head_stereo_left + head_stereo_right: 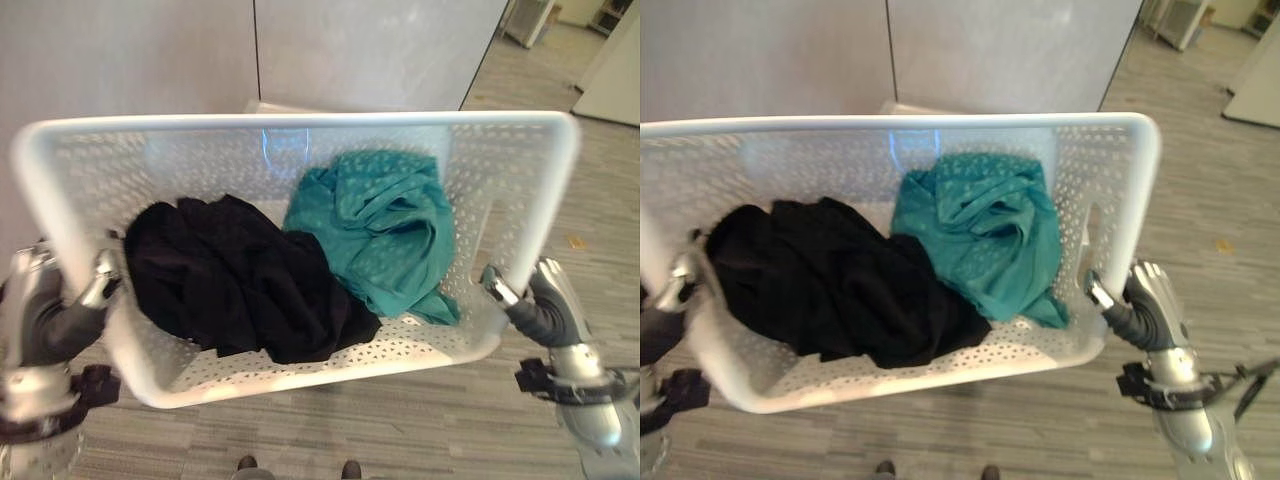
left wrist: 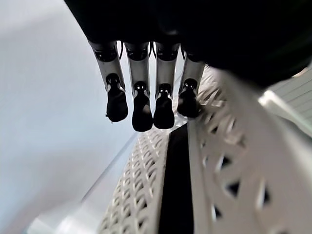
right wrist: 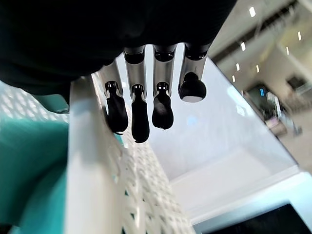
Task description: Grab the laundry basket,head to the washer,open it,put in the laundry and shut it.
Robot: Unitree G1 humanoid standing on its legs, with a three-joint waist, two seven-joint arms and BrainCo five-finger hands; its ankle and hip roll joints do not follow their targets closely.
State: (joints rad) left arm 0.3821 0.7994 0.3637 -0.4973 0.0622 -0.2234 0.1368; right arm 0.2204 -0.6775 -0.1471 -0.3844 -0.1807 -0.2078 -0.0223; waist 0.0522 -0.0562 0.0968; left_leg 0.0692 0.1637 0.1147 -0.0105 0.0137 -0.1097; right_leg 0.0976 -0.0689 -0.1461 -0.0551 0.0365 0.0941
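I carry a white perforated laundry basket (image 1: 300, 122) at chest height, tipped toward me, between both hands. Inside lie a black garment (image 1: 240, 280) on the left and a teal garment (image 1: 385, 225) on the right. My left hand (image 1: 55, 315) presses on the basket's left wall and my right hand (image 1: 548, 305) on its right wall. In the left wrist view the straight fingers (image 2: 141, 105) reach along the basket wall (image 2: 234, 161). In the right wrist view the fingers (image 3: 139, 117) lie straight beside the wall (image 3: 90, 161), with teal cloth (image 3: 29, 161) behind it.
Grey wall panels (image 1: 130, 60) stand close ahead. A white flat edge (image 1: 275, 105) peeks over the basket's far rim at their foot. Striped grey floor (image 1: 400, 420) lies below, and at the upper right it runs on into another room (image 1: 560, 40).
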